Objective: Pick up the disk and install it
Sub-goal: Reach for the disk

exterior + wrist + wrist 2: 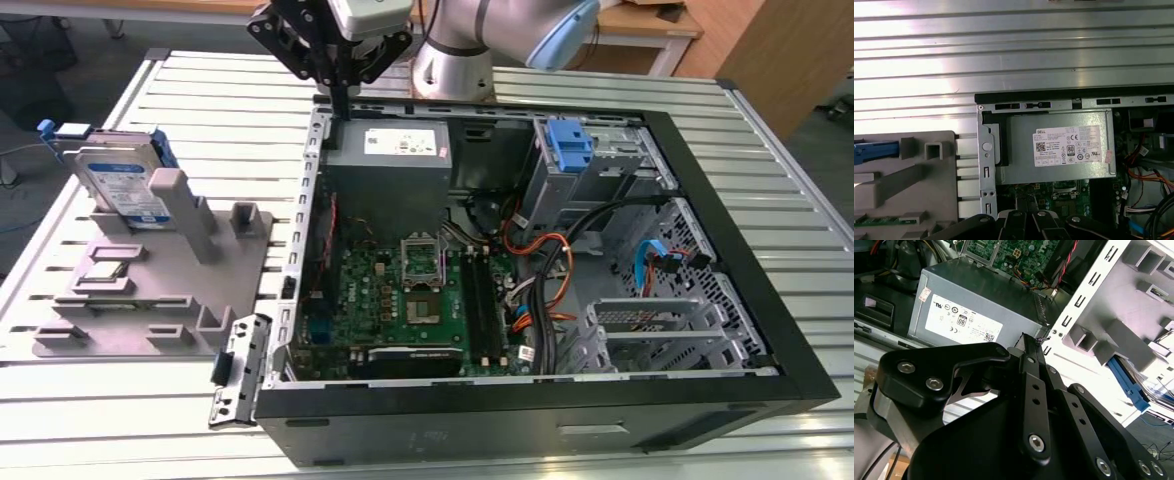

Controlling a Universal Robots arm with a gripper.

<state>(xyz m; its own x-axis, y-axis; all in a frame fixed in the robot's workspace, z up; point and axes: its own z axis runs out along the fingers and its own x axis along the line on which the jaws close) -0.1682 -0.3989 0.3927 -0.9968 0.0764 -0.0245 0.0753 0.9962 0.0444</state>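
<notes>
A slatted metal table [200,90] was seen to carry everything. An open computer case [738,250] was laid on its side across most of it, with a green motherboard [400,290] exposed inside. A grey fixture plate [147,300] was placed on the table just beside the case, on the exterior view's left. A grey power supply [400,160] with a white sticker was seated in the far corner of the case, on the side nearest the fixture; it was also shown in both wrist views [979,300] [1054,150].

The gripper [342,105] was held above the case wall beside that power supply. Its fingers [1028,347] were brought together, and nothing was clamped between them.

The disk [123,185] was stood upright on its edge at the far end of the fixture plate, well apart from the gripper and outside the case. A blue latch [571,145] was mounted at the far side of the case.
</notes>
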